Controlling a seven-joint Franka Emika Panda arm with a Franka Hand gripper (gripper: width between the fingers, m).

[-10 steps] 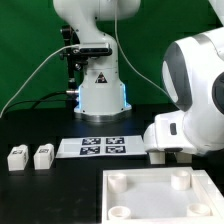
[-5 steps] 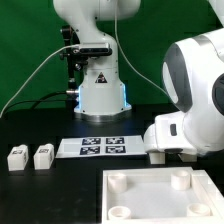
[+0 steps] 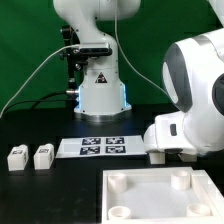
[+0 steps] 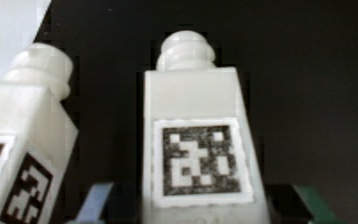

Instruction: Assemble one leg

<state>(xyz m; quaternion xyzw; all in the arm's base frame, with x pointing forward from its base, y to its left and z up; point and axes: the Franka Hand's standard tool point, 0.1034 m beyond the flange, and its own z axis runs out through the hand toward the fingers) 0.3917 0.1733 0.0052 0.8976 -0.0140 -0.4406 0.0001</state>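
Note:
In the wrist view a white leg (image 4: 197, 120) with a black-and-white tag and a rounded peg end lies on the black table between my fingers. My gripper (image 4: 206, 206) is closed on the leg: one finger (image 4: 105, 200) and the other (image 4: 311, 202) stand on either side of it. A second leg (image 4: 34, 110) lies close beside it. In the exterior view two more legs (image 3: 17, 157) (image 3: 43, 155) stand at the left. My gripper is at the right there.
The marker board (image 3: 103, 147) lies in the middle of the table. The large white tray-like piece (image 3: 140, 196) with round corner sockets lies at the front right. The arm's white base (image 3: 100, 95) and cables stand at the back.

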